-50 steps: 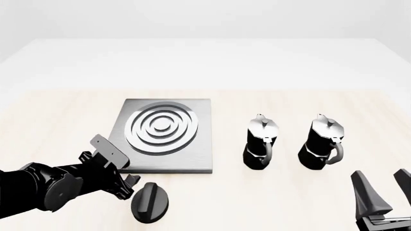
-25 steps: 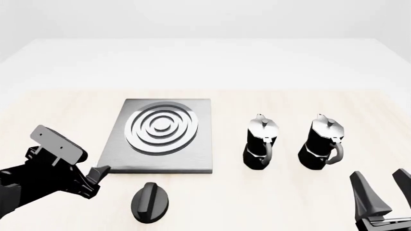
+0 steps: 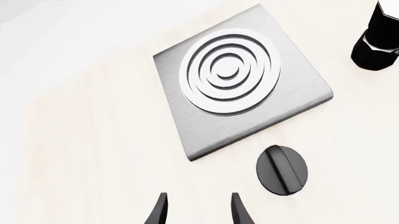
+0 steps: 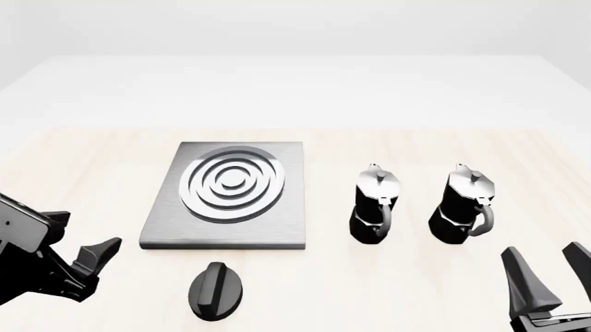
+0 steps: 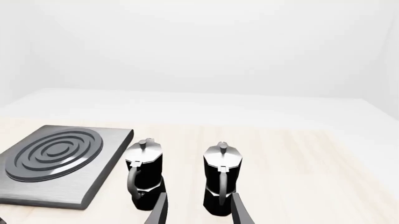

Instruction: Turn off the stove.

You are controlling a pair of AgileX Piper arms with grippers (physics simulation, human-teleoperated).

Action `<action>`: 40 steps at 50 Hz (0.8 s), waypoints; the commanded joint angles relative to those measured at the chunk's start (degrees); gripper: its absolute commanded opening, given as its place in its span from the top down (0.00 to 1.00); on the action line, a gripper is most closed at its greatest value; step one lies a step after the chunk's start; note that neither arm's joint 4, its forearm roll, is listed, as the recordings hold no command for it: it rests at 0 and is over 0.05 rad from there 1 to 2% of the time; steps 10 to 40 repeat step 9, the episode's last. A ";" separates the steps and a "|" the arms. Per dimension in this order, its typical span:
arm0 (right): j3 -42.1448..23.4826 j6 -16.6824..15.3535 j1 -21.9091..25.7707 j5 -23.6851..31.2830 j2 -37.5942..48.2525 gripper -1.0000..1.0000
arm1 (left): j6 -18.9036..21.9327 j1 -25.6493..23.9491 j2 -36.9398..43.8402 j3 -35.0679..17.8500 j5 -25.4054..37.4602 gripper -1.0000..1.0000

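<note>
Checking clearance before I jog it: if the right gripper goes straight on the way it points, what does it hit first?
Most likely the right moka pot: it stands nearly between the open right gripper fingers in the wrist view, the left pot just beside the line. Depth is unclear, so it may pass slightly above.

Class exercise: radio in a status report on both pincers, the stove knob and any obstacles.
Left pincer open, empty, clear of knob. Right pincer open, empty. Stove bare; two moka pots stand aside, nothing blocking.

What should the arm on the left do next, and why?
Probably nothing more than pull clear. The left gripper hangs open, away from the knob, which lies free in front of the stove. Whether the knob is at off, the pictures cannot say.
</note>
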 commanded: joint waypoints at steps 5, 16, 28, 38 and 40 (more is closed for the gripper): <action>0.00 0.04 0.16 0.02 -0.03 0.00 | -3.59 0.73 -8.04 -2.06 7.12 0.00; 0.00 0.05 0.35 0.05 -0.03 0.00 | -4.44 0.92 -9.90 -2.87 8.82 0.00; 0.00 0.05 0.35 0.05 -0.03 0.00 | -4.44 0.92 -9.90 -2.87 8.82 0.00; 0.00 0.05 0.35 0.05 -0.03 0.00 | -4.44 0.92 -9.90 -2.87 8.82 0.00; 0.00 0.05 0.35 0.05 -0.03 0.00 | -4.44 0.92 -9.90 -2.87 8.82 0.00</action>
